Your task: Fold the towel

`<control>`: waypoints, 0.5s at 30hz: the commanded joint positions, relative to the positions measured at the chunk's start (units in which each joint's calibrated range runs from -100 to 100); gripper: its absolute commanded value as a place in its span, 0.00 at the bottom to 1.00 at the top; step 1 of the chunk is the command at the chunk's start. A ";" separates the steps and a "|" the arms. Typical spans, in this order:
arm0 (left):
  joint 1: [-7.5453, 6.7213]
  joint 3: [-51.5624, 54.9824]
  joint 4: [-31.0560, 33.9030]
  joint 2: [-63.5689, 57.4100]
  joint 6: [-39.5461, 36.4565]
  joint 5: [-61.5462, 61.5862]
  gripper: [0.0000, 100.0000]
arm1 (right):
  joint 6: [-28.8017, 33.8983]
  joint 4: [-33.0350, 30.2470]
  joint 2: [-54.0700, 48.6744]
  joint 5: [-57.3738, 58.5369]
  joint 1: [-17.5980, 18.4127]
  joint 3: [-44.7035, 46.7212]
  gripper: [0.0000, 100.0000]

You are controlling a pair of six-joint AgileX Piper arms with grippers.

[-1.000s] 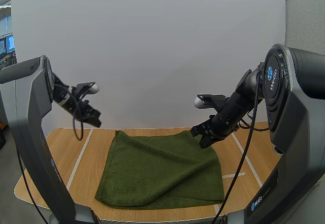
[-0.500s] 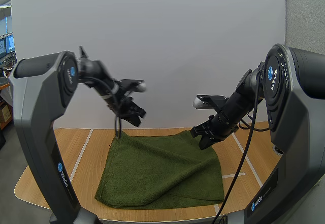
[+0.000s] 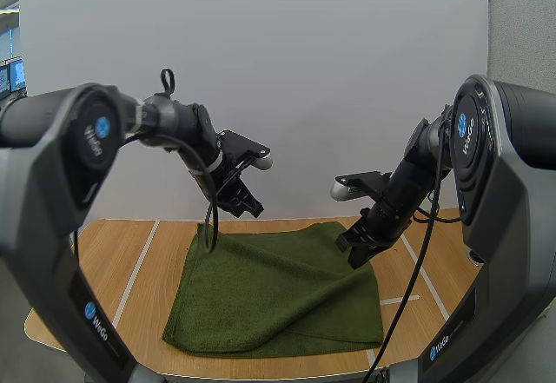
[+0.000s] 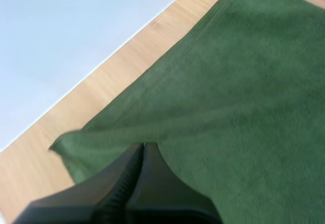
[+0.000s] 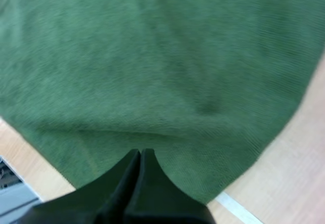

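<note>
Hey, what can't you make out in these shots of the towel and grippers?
High view: far right corner of the towel, hidden behind the right gripper; contact unclear.
Left wrist view: cloth under the left gripper, covered by its shut fingers.
High view: near right corner of the table, behind the right arm.

A robotics lab, laid out as a test bench.
A grey left arm (image 3: 43, 227) and a grey right arm (image 3: 512, 227) rise at the near side of a wooden table (image 3: 95, 261) marked with white tape lines (image 3: 137, 272), 1 green towel (image 3: 278, 287) on it. A plain white board (image 3: 287, 70) closes the far side, a grey partition (image 3: 521, 36) stands far right, and screens (image 3: 7, 79) glow far left.
</note>
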 commanded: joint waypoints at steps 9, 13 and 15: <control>4.16 17.60 -0.38 -11.64 3.34 -14.59 0.00 | -17.52 4.03 -8.29 6.46 1.27 8.54 0.00; 4.90 21.48 -2.38 -11.64 5.86 -21.21 0.00 | -18.50 3.23 -9.75 6.46 4.02 11.96 0.00; 5.04 23.25 -3.18 -11.52 6.48 -24.83 0.00 | -18.40 2.22 -9.75 6.46 5.56 13.23 0.00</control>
